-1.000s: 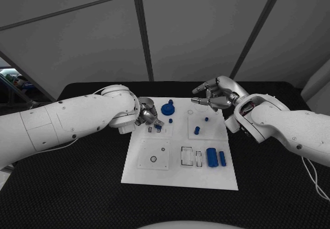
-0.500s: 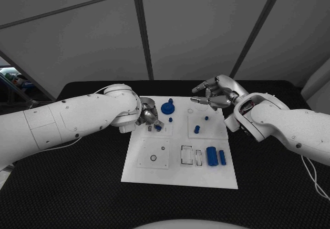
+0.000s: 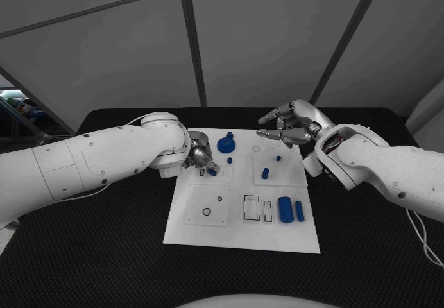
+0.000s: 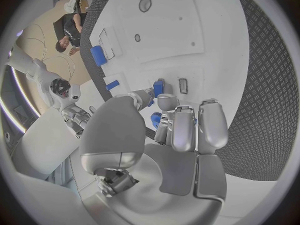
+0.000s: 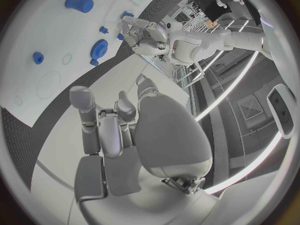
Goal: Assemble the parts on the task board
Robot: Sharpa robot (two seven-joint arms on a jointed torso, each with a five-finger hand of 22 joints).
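Observation:
The white task board [image 3: 199, 228] lies in the middle of the black table. My left hand [image 3: 198, 158] hovers over its far left part and pinches a small blue part [image 3: 212, 171] between thumb and fingers; the left wrist view shows that part [image 4: 158, 88] at the fingertips, just above the board. My right hand [image 3: 286, 132] hangs over the board's far right corner with fingers apart and nothing in them. On the board are a blue gear [image 3: 226, 145], a small blue peg [image 3: 265, 173] and two blue cylinders [image 3: 285, 209] near the right edge.
Black table [image 3: 111, 256] surrounds the board. Outlined slots [image 3: 251, 208] and a small ring [image 3: 207, 212] mark the board's near half. In the right wrist view the gear [image 5: 99, 48], a cylinder [image 5: 79, 3] and my left hand [image 5: 141, 35] lie beyond the fingers.

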